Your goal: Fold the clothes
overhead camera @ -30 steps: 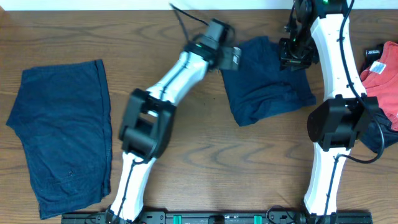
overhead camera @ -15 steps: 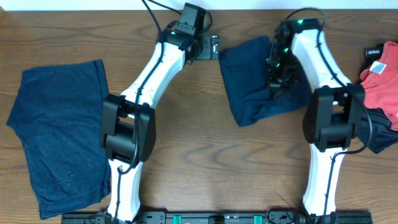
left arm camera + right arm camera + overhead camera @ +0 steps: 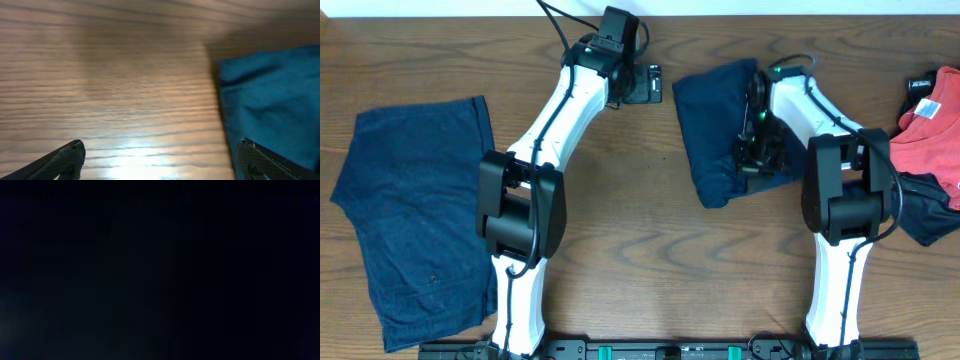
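One of the clothes, a crumpled navy garment [image 3: 712, 135], lies right of centre; its edge [image 3: 275, 100] shows in the left wrist view. My right gripper [image 3: 752, 150] is pressed down at its front edge and shut, with cloth bunched around it. The right wrist view is fully dark, so the grip itself is hidden. My left gripper [image 3: 648, 84] hovers open over bare wood just left of the garment's top corner. Its gap [image 3: 160, 150] holds nothing, and one fingertip [image 3: 255, 162] overlaps the cloth edge. A second navy garment [image 3: 420, 220] lies flat at the far left.
Red clothing [image 3: 932, 125] and a dark cloth [image 3: 925, 215] are piled at the right table edge, next to the right arm. The wooden table [image 3: 650, 230] stretches between the two navy garments. The arm bases stand at the front edge.
The right gripper closed and moved from the garment's top right corner down and left to its front edge, bunching the cloth narrower. The left arm swung left off the garment's corner, staying open.
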`<state>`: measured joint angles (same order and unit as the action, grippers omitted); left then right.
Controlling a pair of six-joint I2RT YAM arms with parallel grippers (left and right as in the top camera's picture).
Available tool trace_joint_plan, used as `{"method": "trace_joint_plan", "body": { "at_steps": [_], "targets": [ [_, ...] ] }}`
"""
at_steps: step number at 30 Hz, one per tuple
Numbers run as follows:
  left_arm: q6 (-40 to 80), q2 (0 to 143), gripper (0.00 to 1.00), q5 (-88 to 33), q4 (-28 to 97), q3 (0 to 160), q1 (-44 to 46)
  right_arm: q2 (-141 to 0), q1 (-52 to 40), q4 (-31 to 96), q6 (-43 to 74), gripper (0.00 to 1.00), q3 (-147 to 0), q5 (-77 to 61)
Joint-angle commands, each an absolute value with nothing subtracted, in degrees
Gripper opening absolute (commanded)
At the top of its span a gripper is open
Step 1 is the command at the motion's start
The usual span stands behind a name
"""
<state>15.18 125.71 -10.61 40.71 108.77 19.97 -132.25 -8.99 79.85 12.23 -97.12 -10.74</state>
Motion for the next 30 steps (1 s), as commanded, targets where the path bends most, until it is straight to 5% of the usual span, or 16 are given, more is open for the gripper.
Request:
{"method": "trace_joint_plan", "body": {
  "at_steps": [1, 16, 30],
  "targets": [
    [14.83, 124.7, 0.98, -17.8, 40.58, 109.54, 21.3, -132.29, -8.58, 78.19, 14.63, 0.02, -94.98, -11.0],
    [14.92, 125.82, 0.98, -22.46, 30.37, 109.32, 30.92, -132.29, -8.56, 76.18, 14.76, 0.01, -95.18, -10.98],
    [16.82, 130.1, 0.98, -20.32, 30.33, 109.3, 29.76, -132.22, -8.1, 79.42, 14.74, 0.01, -100.86, -10.96]
  ]
}}
